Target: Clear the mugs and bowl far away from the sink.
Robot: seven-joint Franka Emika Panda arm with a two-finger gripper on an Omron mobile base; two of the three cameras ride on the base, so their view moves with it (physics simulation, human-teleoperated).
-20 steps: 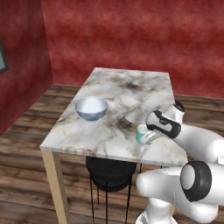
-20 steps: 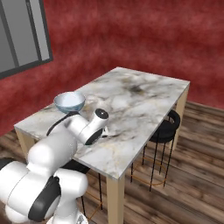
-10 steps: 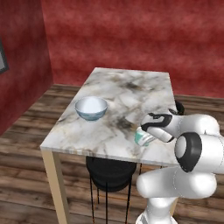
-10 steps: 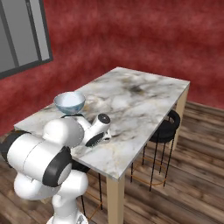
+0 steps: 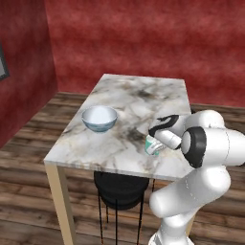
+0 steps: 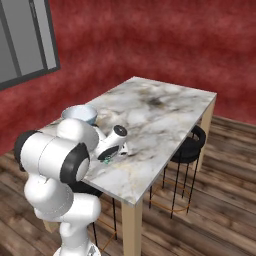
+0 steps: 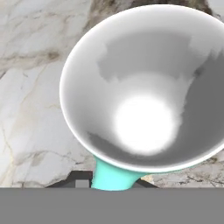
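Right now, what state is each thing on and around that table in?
Mug: teal, upright, empty, on the table near its front edge, at the end effector.
Bowl: upright, empty, on the table's left side, apart from the mug.
End effector: low at the mug, jaws nearly closed; a grip cannot be confirmed.
Table: marble top, standing.
Stool: black, tucked under the table.

One teal mug [image 5: 152,146], one bowl [image 5: 99,118], one marble table [image 5: 135,100] and what look like two black stools [image 6: 188,145] beneath it, partly hidden, can be counted.
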